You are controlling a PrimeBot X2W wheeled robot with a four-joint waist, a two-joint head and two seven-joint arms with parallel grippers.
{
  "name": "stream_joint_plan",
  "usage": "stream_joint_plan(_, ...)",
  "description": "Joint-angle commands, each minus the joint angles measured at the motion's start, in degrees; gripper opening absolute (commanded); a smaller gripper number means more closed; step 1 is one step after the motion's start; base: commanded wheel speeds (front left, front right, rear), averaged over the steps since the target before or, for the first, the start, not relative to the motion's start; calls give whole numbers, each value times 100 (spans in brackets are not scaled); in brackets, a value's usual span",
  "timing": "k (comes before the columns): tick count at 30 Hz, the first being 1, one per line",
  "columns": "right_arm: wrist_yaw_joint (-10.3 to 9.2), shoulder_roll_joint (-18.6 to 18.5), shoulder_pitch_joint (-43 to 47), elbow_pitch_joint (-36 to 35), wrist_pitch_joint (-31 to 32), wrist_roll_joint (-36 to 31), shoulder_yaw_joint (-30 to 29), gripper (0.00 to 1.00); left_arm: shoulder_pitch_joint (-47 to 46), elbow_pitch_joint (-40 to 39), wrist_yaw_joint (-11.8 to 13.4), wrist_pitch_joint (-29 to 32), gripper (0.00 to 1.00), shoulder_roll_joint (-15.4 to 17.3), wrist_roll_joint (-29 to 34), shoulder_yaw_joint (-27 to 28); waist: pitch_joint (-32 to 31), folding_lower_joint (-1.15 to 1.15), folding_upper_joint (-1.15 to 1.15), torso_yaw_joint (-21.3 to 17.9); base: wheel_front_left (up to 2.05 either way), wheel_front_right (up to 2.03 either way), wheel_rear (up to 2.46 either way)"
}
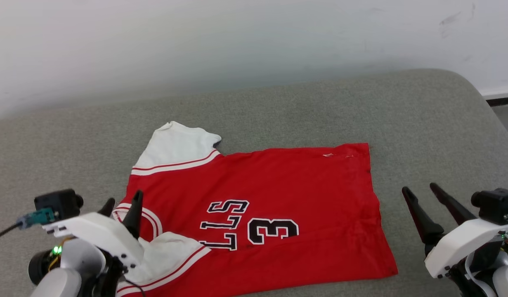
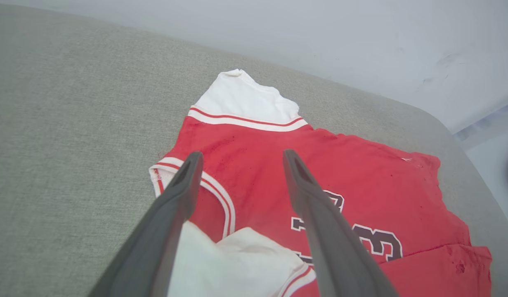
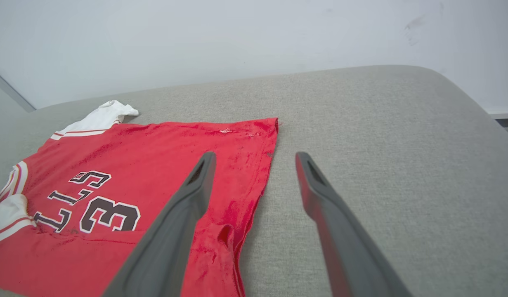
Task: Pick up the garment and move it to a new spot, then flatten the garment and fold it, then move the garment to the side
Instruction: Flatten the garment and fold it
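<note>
The garment [image 1: 278, 194] is a red jersey with white sleeves, lying on the grey cushion with its near half folded over, so only part of the black lettering and a "3" show. Its collar points left, its hem right. My left gripper [image 1: 124, 204] hovers open over the collar, nothing between its fingers; in the left wrist view the gripper [image 2: 239, 159] frames the collar trim and the garment [image 2: 340, 173]. My right gripper [image 1: 421, 189] stands open just right of the hem, off the cloth. In the right wrist view the gripper [image 3: 254, 154] straddles the hem edge of the garment [image 3: 154, 148].
The grey upholstered surface [image 1: 423, 123] stretches behind and to the right of the jersey, rounding off at its far right corner. A pale wall [image 1: 237, 41] rises behind it. A strip of floor [image 1: 507, 113] shows at the right edge.
</note>
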Motion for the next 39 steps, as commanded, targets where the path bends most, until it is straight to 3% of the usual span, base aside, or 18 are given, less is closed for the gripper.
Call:
stream_joint_plan(1,-1,101,-102,-138,-159,-132,-117,100,-332,70,-45,-55,100,-36,72,1,205,1,0,-184,0,0,0)
stream_joint_plan(9,-2,430,-595,-716,-547,-439,-377,100,-1905,539,-196,152,100,199,337,27,1141,1,0,-700,0,0,0)
stream_joint_plan(14,-2,513,-751,-822,-633,-426,-386,100,-2643,871,-364,764,100,397,247,-74,1511,1,0,-863,0,0,0)
stream_joint_plan(22,-2,699,-947,-819,-828,-387,-442,100,-4036,1542,-597,2451,100,954,104,-346,2040,1,0,-1137,0,0,0)
stream_joint_plan(31,-2,818,-1138,-646,-1041,-146,-267,100,-5062,2152,-292,3732,100,1510,405,-576,2655,1,0,-1510,0,0,0)
stream_joint_plan(37,-2,792,-1217,-423,-1146,58,-110,100,-4985,2464,-14,4319,100,1683,300,-587,2857,1,0,-1657,0,0,0)
stream_joint_plan(39,-2,731,-1267,-333,-1187,186,-69,100,-4659,2617,240,4732,100,1589,65,-576,2874,1,0,-1674,0,0,0)
